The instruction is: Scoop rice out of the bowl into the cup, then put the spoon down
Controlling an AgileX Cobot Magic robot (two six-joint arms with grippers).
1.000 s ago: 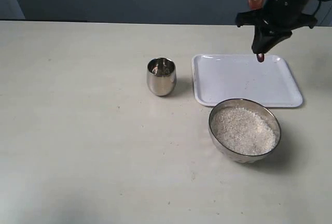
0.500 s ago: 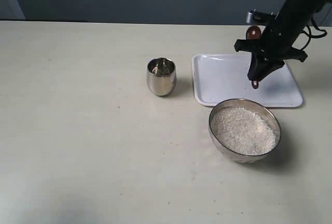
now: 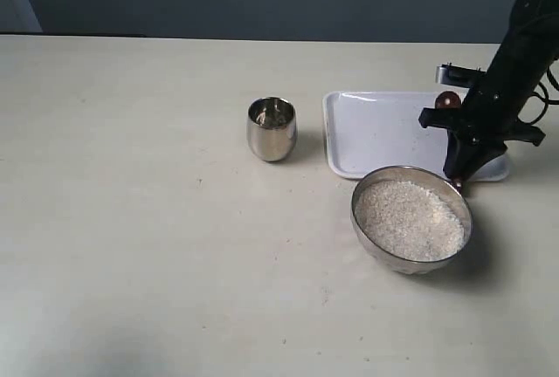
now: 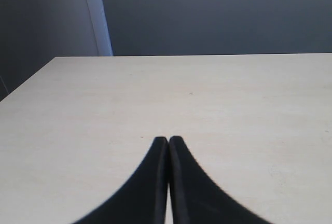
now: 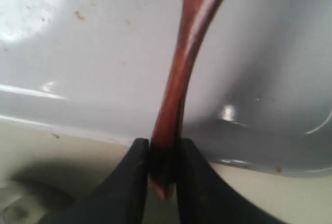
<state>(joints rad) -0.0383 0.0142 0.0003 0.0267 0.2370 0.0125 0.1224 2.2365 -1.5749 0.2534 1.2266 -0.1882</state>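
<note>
The steel bowl point(image 3: 354, 207) sits front right, holding a mass of white rice point(image 3: 410, 220). The small steel cup point(image 3: 272, 128) stands upright to its far left. My right gripper point(image 3: 460, 172) hangs low, just beyond the bowl's far right rim, over the tray's near edge. It is shut on the reddish-brown wooden spoon point(image 3: 448, 99), whose lower end pokes out by the rim. In the right wrist view the spoon point(image 5: 179, 79) runs out from between the jaws of the right gripper point(image 5: 163, 143). My left gripper point(image 4: 168, 140) is shut and empty over bare table.
A white rectangular tray point(image 3: 384, 133) lies behind the bowl and right of the cup; its grey surface point(image 5: 93, 53) fills the right wrist view. The left arm does not show in the exterior view.
My right gripper has come down and moved right and nearer with the spoon, from high above the tray's far edge to the bowl's far right rim. Bowl and cup have not moved.
</note>
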